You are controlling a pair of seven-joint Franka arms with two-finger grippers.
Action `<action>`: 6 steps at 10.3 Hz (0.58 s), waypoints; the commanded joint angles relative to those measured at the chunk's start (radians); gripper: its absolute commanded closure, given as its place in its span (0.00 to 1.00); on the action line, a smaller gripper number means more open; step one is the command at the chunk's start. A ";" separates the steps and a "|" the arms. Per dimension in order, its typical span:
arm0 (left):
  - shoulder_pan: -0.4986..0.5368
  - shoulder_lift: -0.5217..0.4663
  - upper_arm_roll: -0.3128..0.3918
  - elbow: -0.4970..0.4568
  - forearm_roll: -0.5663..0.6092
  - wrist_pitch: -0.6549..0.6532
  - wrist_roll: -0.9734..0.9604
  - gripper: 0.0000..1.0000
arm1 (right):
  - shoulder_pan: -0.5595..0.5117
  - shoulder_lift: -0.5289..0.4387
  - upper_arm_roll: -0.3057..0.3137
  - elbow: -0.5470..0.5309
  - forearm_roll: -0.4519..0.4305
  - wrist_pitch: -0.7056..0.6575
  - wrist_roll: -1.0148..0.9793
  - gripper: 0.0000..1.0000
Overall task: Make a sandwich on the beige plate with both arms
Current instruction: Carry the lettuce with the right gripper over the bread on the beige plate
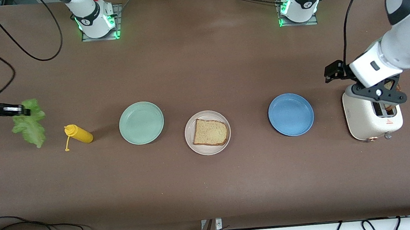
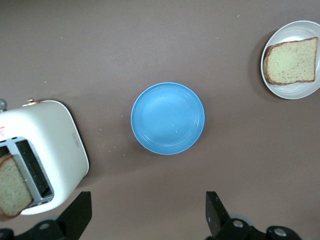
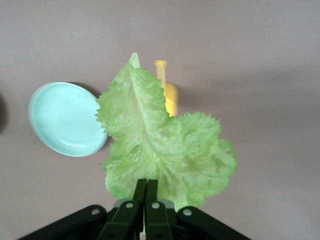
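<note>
Over the table's right-arm end, the right gripper [image 1: 26, 110] pinches the lettuce leaf [image 1: 30, 124]; the left gripper [image 1: 377, 92] gapes above the toaster [image 1: 363, 118].

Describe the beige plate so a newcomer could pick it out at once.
Three round plates sit in a row across the brown table. The beige plate is the middle one, between the mint-green plate and the blue plate. Only it carries a bread slice.

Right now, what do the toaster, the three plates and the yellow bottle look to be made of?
Toaster: cream shell, likely glossy plastic or painted metal; it shows soft highlights.
Beige plate, mint-green plate and blue plate: smooth, evenly coloured, faintly shiny, probably plastic or melamine, though glazed ceramic is possible.
Yellow bottle: opaque with a nozzle cap, seemingly soft squeeze plastic.
</note>
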 commanded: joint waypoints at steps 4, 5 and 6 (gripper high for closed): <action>0.015 -0.051 -0.010 -0.026 0.028 -0.026 -0.011 0.00 | 0.146 0.170 0.195 0.123 0.118 0.192 0.648 1.00; 0.020 -0.051 -0.016 -0.023 0.031 -0.026 -0.017 0.00 | 0.146 0.210 0.246 0.123 0.146 0.276 0.743 1.00; 0.025 -0.049 -0.019 -0.023 0.030 -0.027 -0.017 0.00 | 0.146 0.251 0.302 0.123 0.170 0.379 0.838 1.00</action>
